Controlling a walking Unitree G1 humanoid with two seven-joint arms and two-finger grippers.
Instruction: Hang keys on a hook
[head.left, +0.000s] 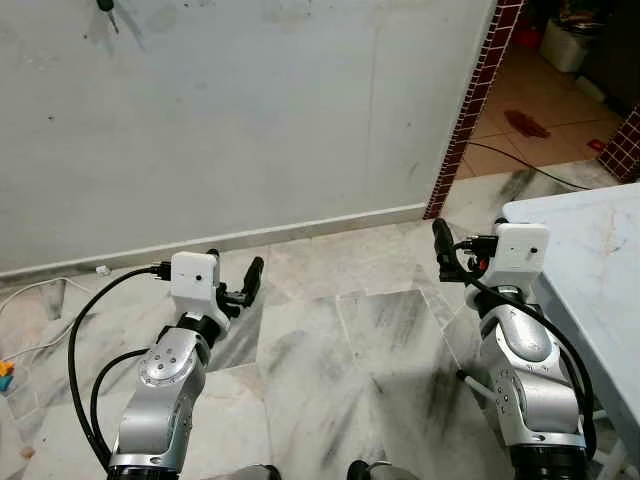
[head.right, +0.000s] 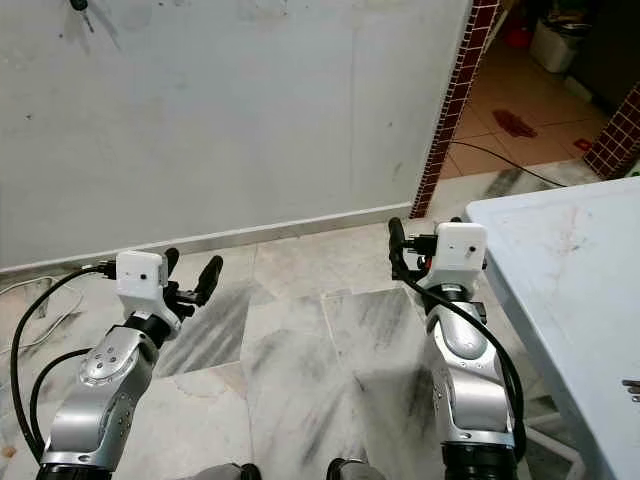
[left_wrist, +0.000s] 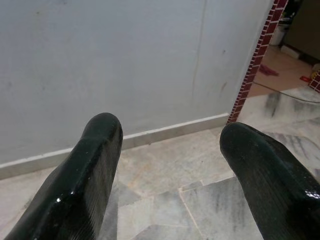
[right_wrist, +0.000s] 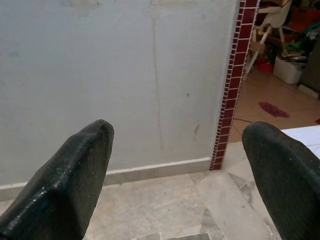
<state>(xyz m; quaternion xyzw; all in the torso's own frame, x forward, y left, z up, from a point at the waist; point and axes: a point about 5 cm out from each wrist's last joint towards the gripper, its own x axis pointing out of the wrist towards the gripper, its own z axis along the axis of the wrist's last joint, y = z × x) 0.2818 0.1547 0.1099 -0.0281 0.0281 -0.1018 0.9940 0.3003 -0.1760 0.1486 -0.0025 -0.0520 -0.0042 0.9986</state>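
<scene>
High on the grey wall, at the picture's top edge, a small dark hook (head.left: 105, 6) has something dark dangling from it; I cannot tell whether it is the keys. My left gripper (head.left: 235, 268) is held out low over the marble floor, open, with nothing between its fingers (left_wrist: 95, 165). My right gripper (right_wrist: 175, 165) is raised beside the table, also open and holding nothing; one of its fingers (head.left: 441, 243) points toward the wall. A tiny dark item (head.right: 630, 385) lies on the table at the right edge, too small to identify.
A pale plastic-topped table (head.left: 590, 270) stands close on my right. A red-tiled wall end (head.left: 470, 110) borders a doorway to an orange-tiled room with a black cable (head.left: 520, 165). A white cord (head.left: 40, 290) and a coloured toy (head.left: 4, 375) lie at the left.
</scene>
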